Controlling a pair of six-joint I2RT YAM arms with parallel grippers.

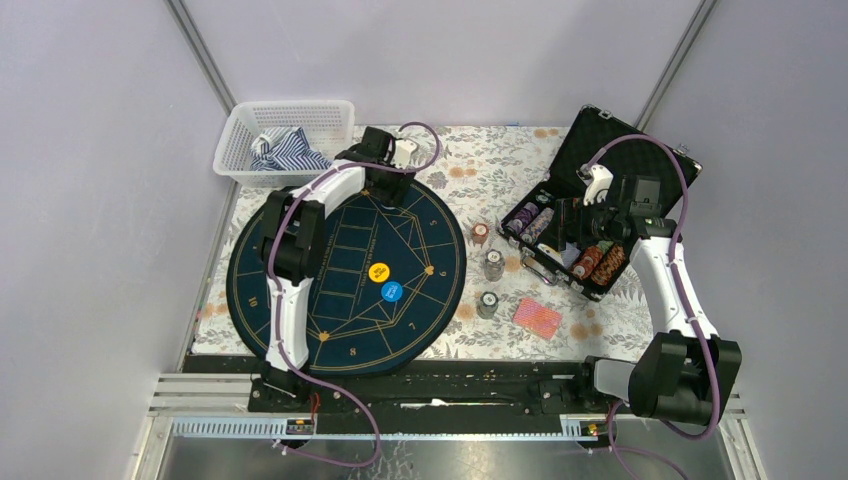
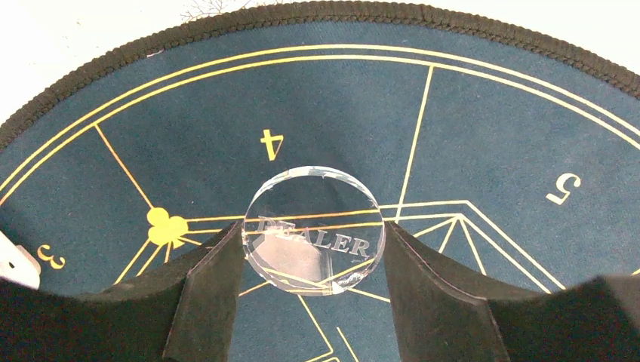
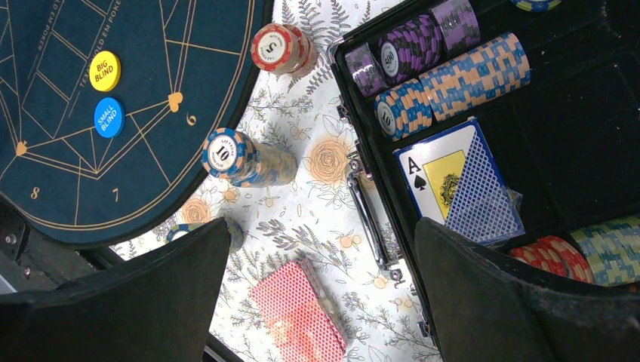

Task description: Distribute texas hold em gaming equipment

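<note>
The left gripper (image 2: 313, 253) was clamped on the clear dealer disc (image 2: 313, 222) over the mat (image 2: 483, 113) near the 4; whether it touched the mat was unclear. The right gripper (image 3: 321, 237) stood wide apart above the red cards (image 3: 298, 313), which were partly cut off.

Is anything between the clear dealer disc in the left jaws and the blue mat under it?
Nothing visible. The clear dealer disc sits between the left jaws, directly over the blue mat near the 4.
</note>
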